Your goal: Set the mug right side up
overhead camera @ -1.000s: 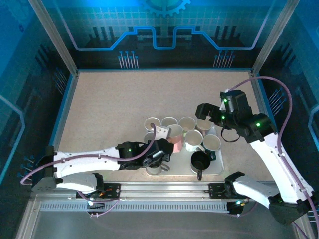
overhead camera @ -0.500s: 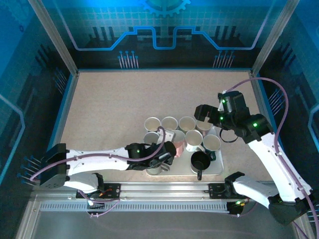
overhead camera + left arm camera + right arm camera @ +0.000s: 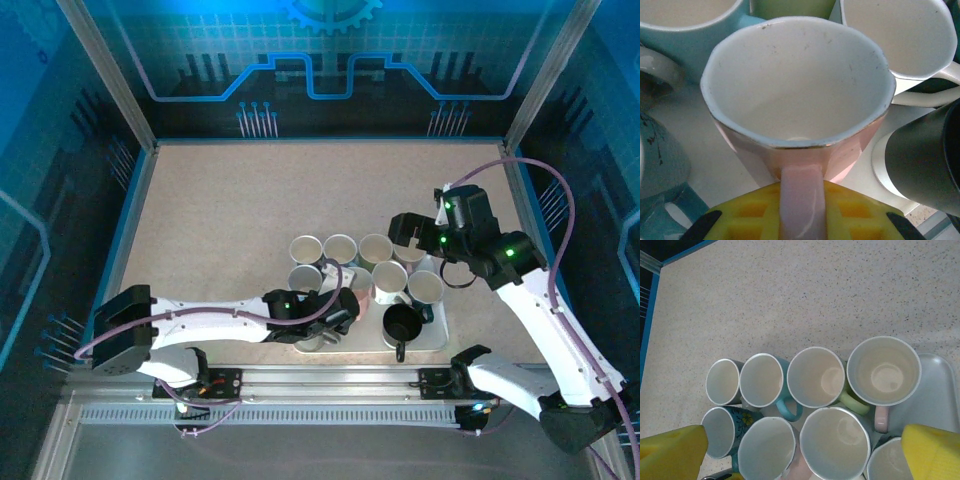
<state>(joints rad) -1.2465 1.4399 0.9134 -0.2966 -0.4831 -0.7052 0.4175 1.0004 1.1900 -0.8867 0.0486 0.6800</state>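
**Pink mug (image 3: 797, 100) upright, release due**

Left gripper (image 3: 801, 220) pinched its handle, the mug mouth-up on the tray (image 3: 440, 335), ten o'clock of the black mug (image 3: 400, 322). Right gripper (image 3: 802, 452) hung wide open. Next, I reckoned: let go, lift clear.

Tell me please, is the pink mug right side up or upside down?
Right side up: the pink mug shows its open white inside from above, possibly slightly tilted.

Mugs (image 3: 340, 247) packed close, little gap between; tabletop (image 3: 250, 200) beyond them open for passage.
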